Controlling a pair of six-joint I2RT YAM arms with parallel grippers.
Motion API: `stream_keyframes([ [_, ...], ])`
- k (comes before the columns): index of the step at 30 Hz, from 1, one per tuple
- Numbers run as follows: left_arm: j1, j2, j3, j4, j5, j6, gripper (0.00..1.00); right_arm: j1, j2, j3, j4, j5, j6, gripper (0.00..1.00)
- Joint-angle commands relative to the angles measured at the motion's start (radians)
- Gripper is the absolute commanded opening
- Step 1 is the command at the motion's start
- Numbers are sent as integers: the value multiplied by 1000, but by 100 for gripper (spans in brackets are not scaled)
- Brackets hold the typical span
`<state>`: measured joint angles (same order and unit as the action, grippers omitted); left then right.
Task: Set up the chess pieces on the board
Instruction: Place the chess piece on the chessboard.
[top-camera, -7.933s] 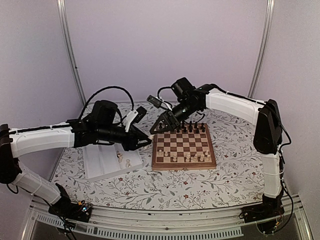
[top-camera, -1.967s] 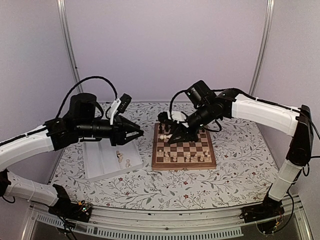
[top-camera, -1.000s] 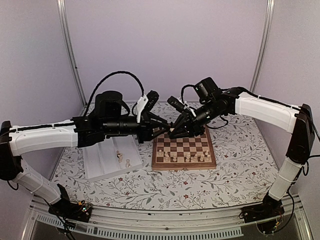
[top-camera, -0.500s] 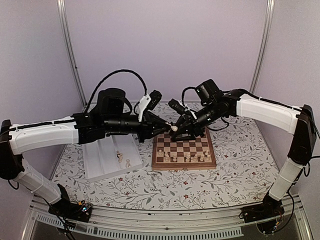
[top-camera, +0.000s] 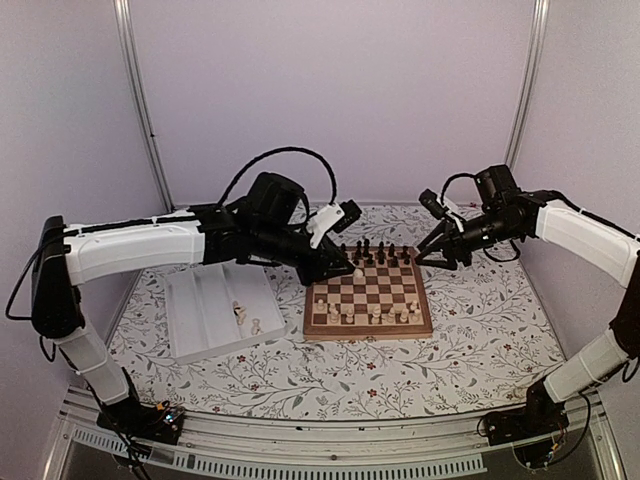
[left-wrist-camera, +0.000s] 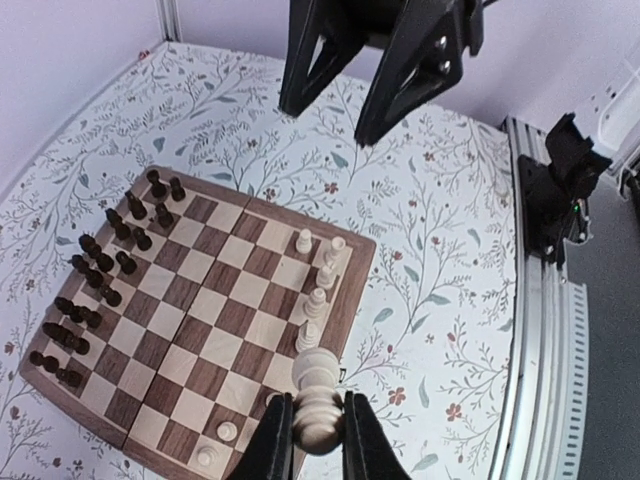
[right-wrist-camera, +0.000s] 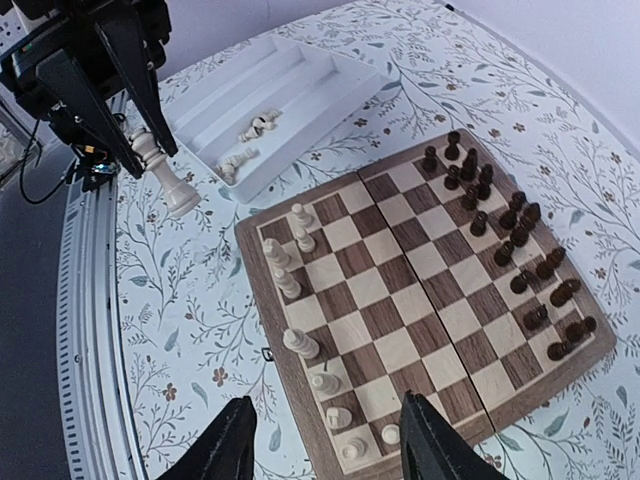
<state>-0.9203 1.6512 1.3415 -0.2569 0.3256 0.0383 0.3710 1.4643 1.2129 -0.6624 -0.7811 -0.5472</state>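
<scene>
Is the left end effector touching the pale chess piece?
Touching. Left wrist view shows the left end effector fingers clamped on the pale chess piece from both sides.

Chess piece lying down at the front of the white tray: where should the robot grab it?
Probably across its thin middle, coming straight down from above. The pale chess piece lies on its side inside a compartment of the white tray, so the walls likely block a sideways approach.
</scene>
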Motion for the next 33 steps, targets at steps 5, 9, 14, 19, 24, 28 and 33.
stream_keyframes([
  [5, -25, 204, 213, -243, 10, 123, 9, -99, -115, -110, 76, 69, 26, 53],
  [9, -36, 285, 277, -295, -14, 162, 9, -100, -130, -113, 81, 72, 29, 54],
  [14, -55, 361, 352, -341, -41, 189, 9, -100, -131, -115, 87, 71, 33, 55],
  [19, -76, 421, 418, -376, -82, 217, 10, -100, -132, -116, 87, 66, 34, 56],
  [24, -83, 457, 450, -413, -115, 241, 10, -102, -135, -119, 87, 68, 34, 56],
  [28, -87, 484, 472, -449, -142, 255, 10, -100, -136, -122, 89, 66, 34, 57],
  [33, -93, 528, 507, -490, -173, 260, 9, -100, -133, -121, 92, 62, 35, 57],
])
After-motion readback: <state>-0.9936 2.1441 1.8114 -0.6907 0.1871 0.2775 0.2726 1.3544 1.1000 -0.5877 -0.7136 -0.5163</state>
